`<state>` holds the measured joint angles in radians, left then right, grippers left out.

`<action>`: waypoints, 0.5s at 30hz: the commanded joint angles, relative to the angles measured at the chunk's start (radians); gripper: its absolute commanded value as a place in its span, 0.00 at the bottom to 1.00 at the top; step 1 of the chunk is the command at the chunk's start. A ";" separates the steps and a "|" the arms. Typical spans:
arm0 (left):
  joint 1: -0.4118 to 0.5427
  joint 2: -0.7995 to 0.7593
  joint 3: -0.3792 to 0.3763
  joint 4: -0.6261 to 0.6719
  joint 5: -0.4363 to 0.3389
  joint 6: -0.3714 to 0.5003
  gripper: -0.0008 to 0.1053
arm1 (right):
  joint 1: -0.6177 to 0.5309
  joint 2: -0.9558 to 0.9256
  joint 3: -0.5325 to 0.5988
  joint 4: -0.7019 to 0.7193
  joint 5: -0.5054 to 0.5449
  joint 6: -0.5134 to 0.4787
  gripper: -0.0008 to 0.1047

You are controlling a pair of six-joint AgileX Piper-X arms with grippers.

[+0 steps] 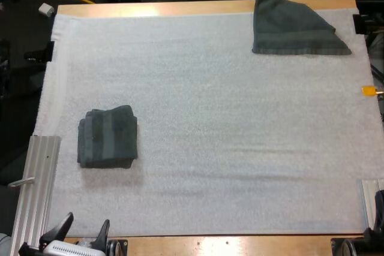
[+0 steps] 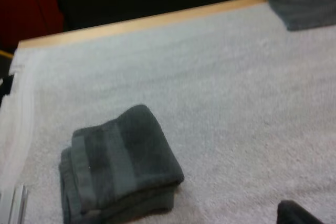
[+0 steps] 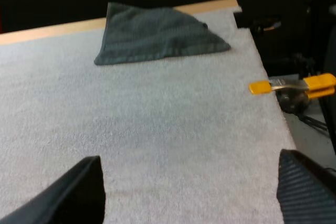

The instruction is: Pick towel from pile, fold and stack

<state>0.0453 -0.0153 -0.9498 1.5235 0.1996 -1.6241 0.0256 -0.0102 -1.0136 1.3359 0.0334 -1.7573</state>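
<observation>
A folded dark grey-green towel (image 1: 108, 136) lies on the left part of the white mat (image 1: 228, 136); the left wrist view has this same folded towel (image 2: 118, 166) close below it. A second, loosely spread towel (image 1: 294, 25) lies at the mat's far right corner, its edge reaching onto the wood, and is seen ahead as towel (image 3: 157, 32) in the right wrist view. My left gripper (image 1: 87, 220) is at the near left edge, open and short of the folded towel. My right gripper (image 3: 189, 169) hovers open over bare mat, well short of the spread towel.
An aluminium rail (image 1: 36, 190) runs along the mat's near left side and a shorter rail (image 1: 367, 199) stands at the near right. A yellow clamp (image 3: 294, 84) sticks out past the mat's right edge. The wooden table edge (image 1: 180, 9) borders the far side.
</observation>
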 commanded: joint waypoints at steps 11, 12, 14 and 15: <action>-0.001 -0.130 0.171 -0.342 0.004 -0.005 0.59 | -0.003 -0.036 0.182 -0.302 -0.008 -0.008 0.64; 0.000 -0.135 0.165 -0.340 0.004 -0.005 0.59 | -0.003 -0.035 0.177 -0.298 -0.005 -0.009 0.64; 0.000 -0.130 0.210 -0.409 0.009 -0.006 0.59 | -0.001 -0.036 0.226 -0.337 -0.009 -0.006 0.64; 0.000 -0.128 0.229 -0.429 0.010 -0.005 0.59 | 0.000 -0.033 0.246 -0.349 -0.009 -0.006 0.64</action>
<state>0.0453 -0.0136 -0.7543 1.1613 0.2024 -1.6245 0.0256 -0.0083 -0.8037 1.0275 0.0286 -1.7573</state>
